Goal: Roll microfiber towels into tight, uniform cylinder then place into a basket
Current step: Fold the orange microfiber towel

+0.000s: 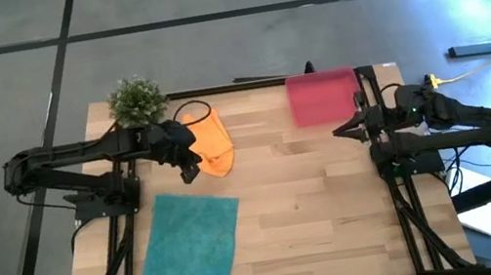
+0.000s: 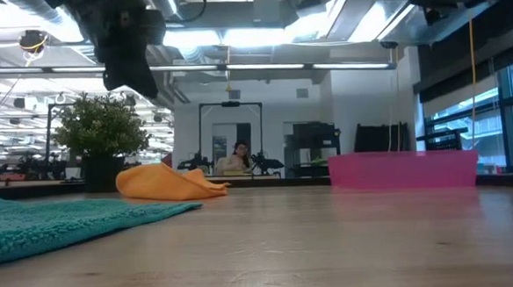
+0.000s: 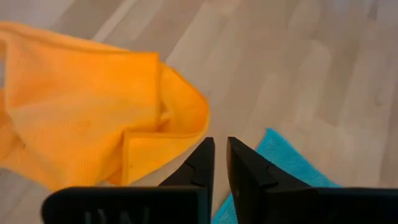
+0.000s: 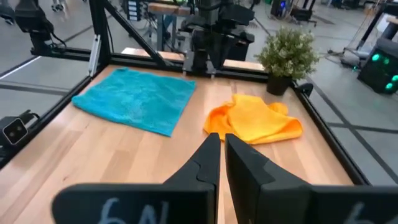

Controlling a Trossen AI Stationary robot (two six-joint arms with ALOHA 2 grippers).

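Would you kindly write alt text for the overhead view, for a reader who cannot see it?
On a light wooden table, the left pincer hovers by a crumpled orange microfiber towel, holding nothing. A larger teal microfiber towel lies flat nearer the front, and a shallow pinkish-red basket sits at the far edge beside the waiting right pincer.

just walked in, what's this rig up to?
Towel-rolling job, and nothing is rolled yet. The left gripper hangs above the table beside the crumpled orange towel, its fingers a narrow gap apart and holding nothing. The teal towel lies flat near the table's front left. The pink basket sits at the back right with neither towel in it. The right gripper waits shut just in front of the basket. A small potted plant stands at the back left corner.
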